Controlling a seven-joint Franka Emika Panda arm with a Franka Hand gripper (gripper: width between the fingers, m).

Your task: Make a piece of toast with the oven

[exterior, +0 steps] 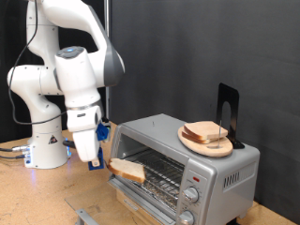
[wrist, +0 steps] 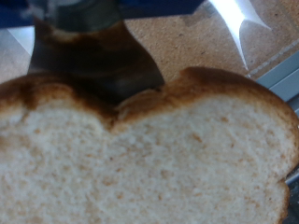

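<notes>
1. Holding a spatula with the piece of toast (exterior: 127,170) on it, the gripper (exterior: 99,159) sits low at the open front of the oven (exterior: 187,159), toward the exterior view's left side of it. Its fingers are closed onto the spatula's handle, the slice resting on its blade.
2. The slice lies roughly flat, just above the lowered oven door (exterior: 141,192) and at the mouth of the cavity. Whether its far end touches the wire rack (exterior: 164,169) cannot be told.
3. In the wrist view the piece of toast (wrist: 149,159) fills most of the picture: pale crumb with a darker brown crust and a notch along the upper edge. The dark blurred shape behind it is the spatula.
4. The oven is a silver-grey box standing on a wooden table (exterior: 37,202). Its door is swung down and open. Two round knobs (exterior: 191,195) and a small red light show on the panel at the exterior view's right of the opening.
5. A round wooden plate (exterior: 192,143) rests on the oven's top, carrying a stack of other slices (exterior: 208,134). A black bracket (exterior: 227,112) stands upright just behind the plate.
6. The white arm (exterior: 70,66) rises from its base at the exterior view's left, bending down to the gripper.
</notes>
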